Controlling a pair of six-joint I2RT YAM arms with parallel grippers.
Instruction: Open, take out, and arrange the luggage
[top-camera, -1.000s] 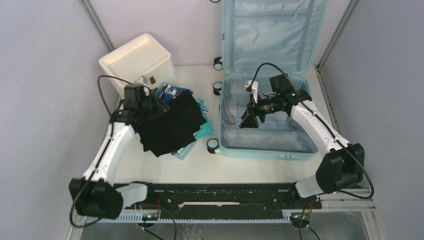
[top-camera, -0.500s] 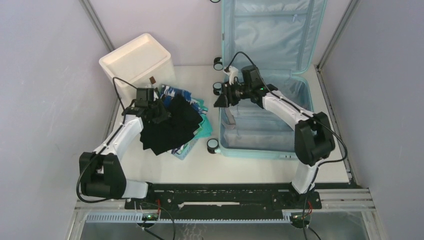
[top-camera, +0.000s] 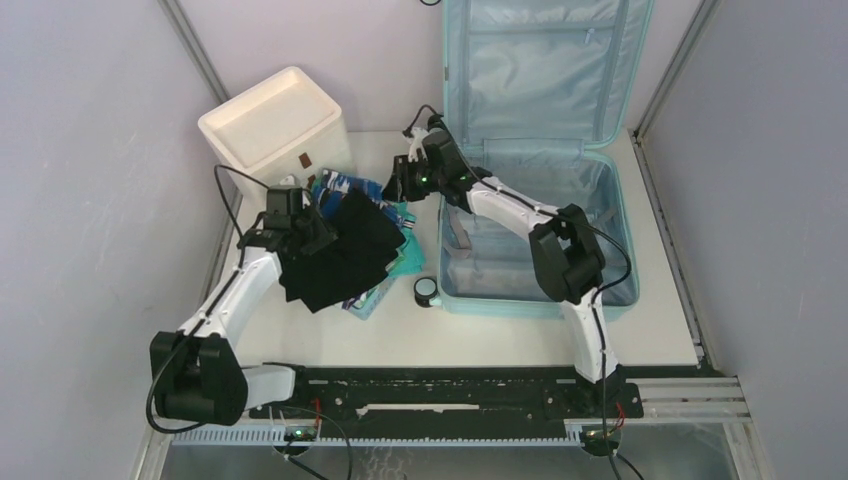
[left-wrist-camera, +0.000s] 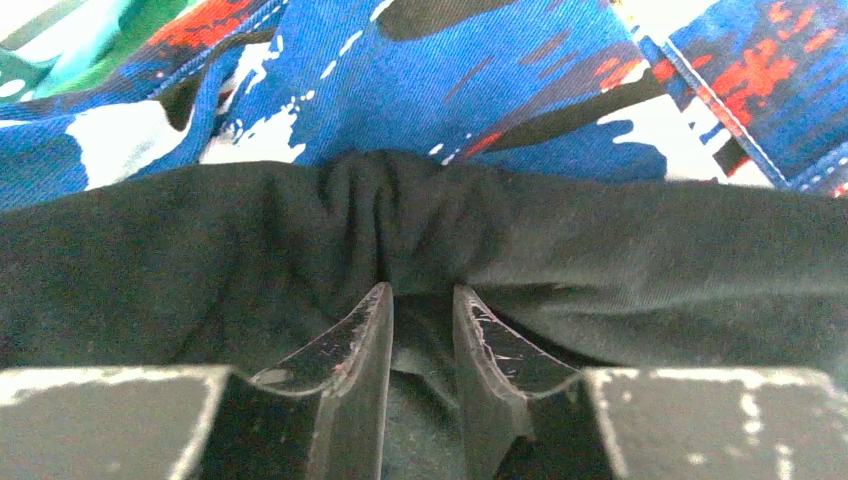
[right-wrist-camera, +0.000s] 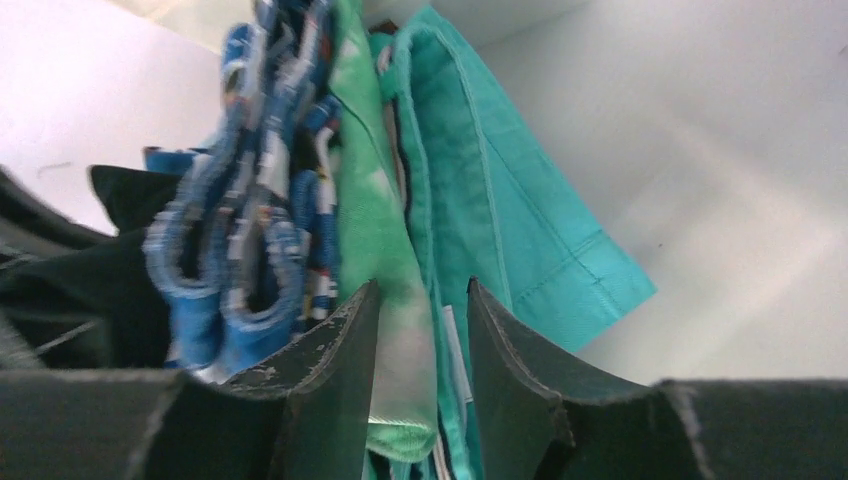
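- Luggage (top-camera: 590, 215) lies open at the table's right rear, its lid propped upright.
- Black garment (top-camera: 340, 262) tops the colourful clothes pile (top-camera: 350, 187) left of it.
- Right gripper (right-wrist-camera: 421, 287): jaws spread either side of a green cloth (right-wrist-camera: 375, 200).
- Left gripper (left-wrist-camera: 421, 290): jaws narrowly parted, black fabric bunched at their tips; whether they grip it cannot be told.

A white box (top-camera: 272, 125) sits at the table's (top-camera: 480, 340) far left. Just right of it lies a clothes heap — black cloth (top-camera: 335, 255) on top, blue patterned fabric (top-camera: 347, 184) nearest the box, teal cloth (top-camera: 410, 258) farthest.
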